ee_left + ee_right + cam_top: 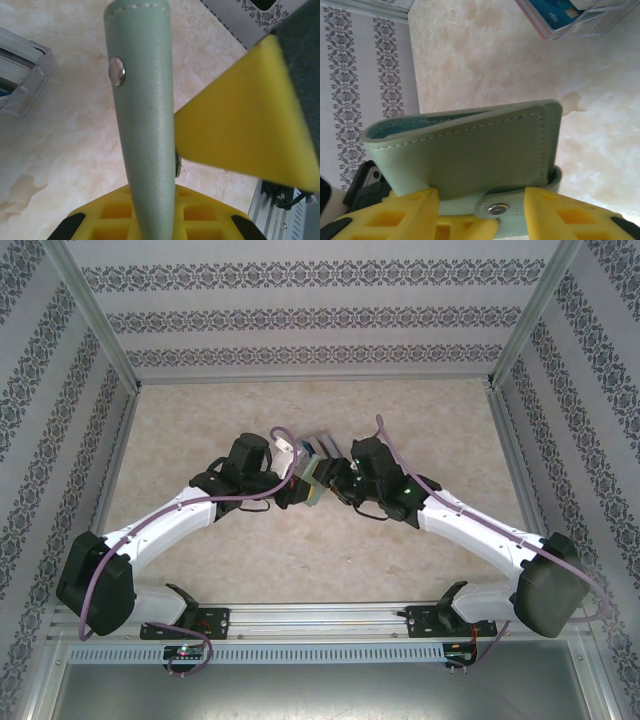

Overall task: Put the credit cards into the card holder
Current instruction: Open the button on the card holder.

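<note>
Card holder, seen edge-on from the left wrist, was clamped between the closed left fingers over the worktop, clear tray off to one side; a tip of the right fingers seemingly touched its face. A harder push there could twist it in the grip or press the fold flat. From the right wrist, those fingers stood parted and empty before its broad side, teal lining barely showing, while the credit cards lay stacked in that tray; so narrow a mouth could turn a card aside. From above, holder and tray sat near each other at mid-worktop, slots unreadable.
</note>
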{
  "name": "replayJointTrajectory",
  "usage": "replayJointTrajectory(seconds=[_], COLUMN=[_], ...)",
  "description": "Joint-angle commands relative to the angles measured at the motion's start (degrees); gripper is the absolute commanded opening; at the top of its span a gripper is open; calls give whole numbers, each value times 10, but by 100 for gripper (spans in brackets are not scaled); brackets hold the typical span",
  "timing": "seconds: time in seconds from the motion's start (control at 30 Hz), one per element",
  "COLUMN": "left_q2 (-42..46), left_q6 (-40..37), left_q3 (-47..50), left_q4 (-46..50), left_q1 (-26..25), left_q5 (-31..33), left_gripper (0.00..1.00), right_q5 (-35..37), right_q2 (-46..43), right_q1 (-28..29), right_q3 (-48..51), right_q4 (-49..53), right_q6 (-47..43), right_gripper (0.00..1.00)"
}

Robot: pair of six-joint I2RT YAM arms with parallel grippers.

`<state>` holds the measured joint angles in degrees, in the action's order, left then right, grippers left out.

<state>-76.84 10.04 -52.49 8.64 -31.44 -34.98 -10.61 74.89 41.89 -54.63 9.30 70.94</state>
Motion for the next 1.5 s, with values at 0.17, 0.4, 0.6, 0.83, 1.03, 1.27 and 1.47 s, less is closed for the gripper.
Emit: replayJointTrajectory(seconds=[0.17,0.4,0.6,0.83,1.03,1.27,1.47], left_q2=[12,14,17,15,3,-9,-34], left_q6=[36,27,15,31,84,140,221], left_q3=[11,19,23,36,53,79,116], left_q4=[-81,-87,-84,-83,-95,-134,-158], left_q1=[-10,-10,-10,-9,-7,-6,-7], left_q5=[23,34,39,59,76,63,49], left_gripper=[0,0,0,0,0,0,39], right_q5=[3,20,34,43,45,40,36], right_q2=[32,30,25,18,1,-15,-16], right_q1=[8,-7,-14,-17,-19,-24,-22], right_q3=[-10,10,7,7,39,74,84], right_q4=[-9,8,26,35,25,13,22], right_q6=[42,36,16,3,-5,-25,-77], right_gripper=[39,25,7,0,0,0,0])
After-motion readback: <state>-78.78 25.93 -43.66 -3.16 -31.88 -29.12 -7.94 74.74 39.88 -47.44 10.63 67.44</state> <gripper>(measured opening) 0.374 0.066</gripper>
